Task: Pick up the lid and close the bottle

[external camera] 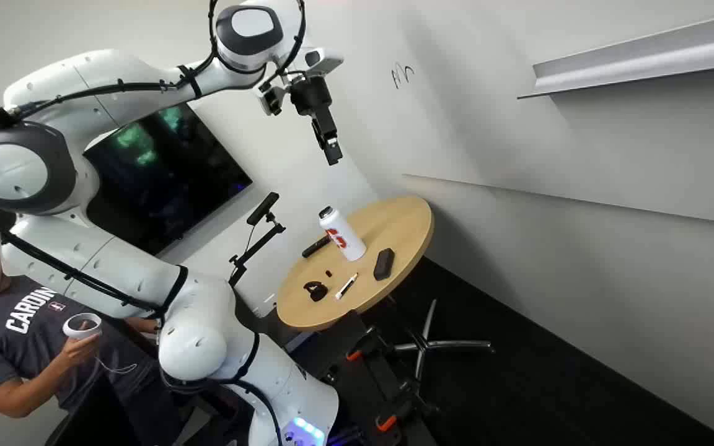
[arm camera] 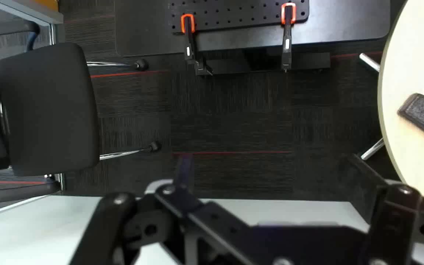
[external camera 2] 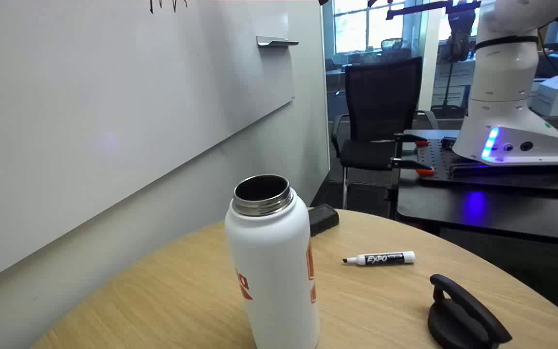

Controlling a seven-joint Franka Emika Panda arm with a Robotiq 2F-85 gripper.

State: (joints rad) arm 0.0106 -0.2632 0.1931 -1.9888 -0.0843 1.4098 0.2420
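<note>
Round table, pale wood top, set near a wall with whiteboard. Bottle, one, white with red-orange markings: standing upright on the table, long axis vertical, threaded metal mouth facing up. Lid, one, black: on the table, apart from the bottle, handle uppermost, its bar slanting from upper left to lower right in an exterior view. Marker, one: lying flat near the lid, dark tip at the end nearer the bottle. Dark block, one: near the bottle. Gripper, one: raised, well apart from bottle and lid, fingers spread wide in the wrist view.
</note>
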